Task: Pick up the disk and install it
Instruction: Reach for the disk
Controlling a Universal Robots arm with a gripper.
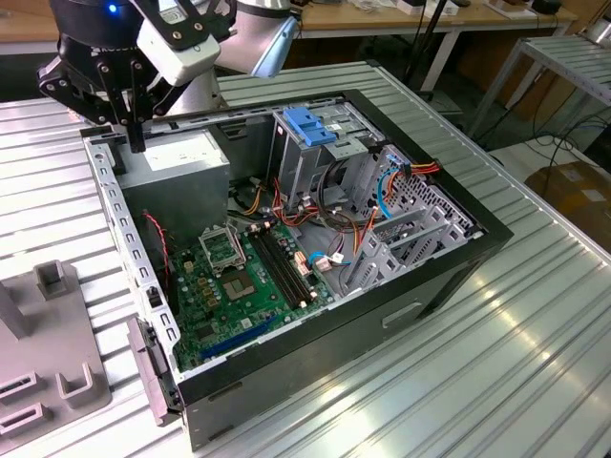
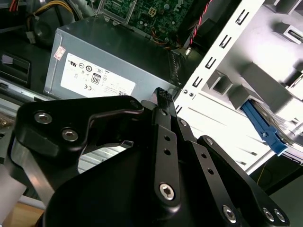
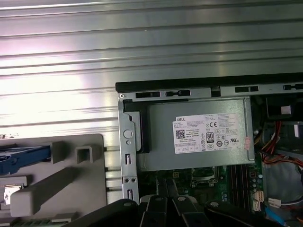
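Our gripper (image 1: 138, 141), closed and empty, hangs over the case's (image 1: 439, 277) far corner at the exterior view's left. In the second wrist view the disk (image 2: 263, 126) shows a blue plastic edge, held in a grey rack (image 2: 255, 80) beside the case. The first wrist view shows the disk (image 3: 24, 157) likewise. We judge it stiff, weighty, smooth and shock-shy: grip its long edges.
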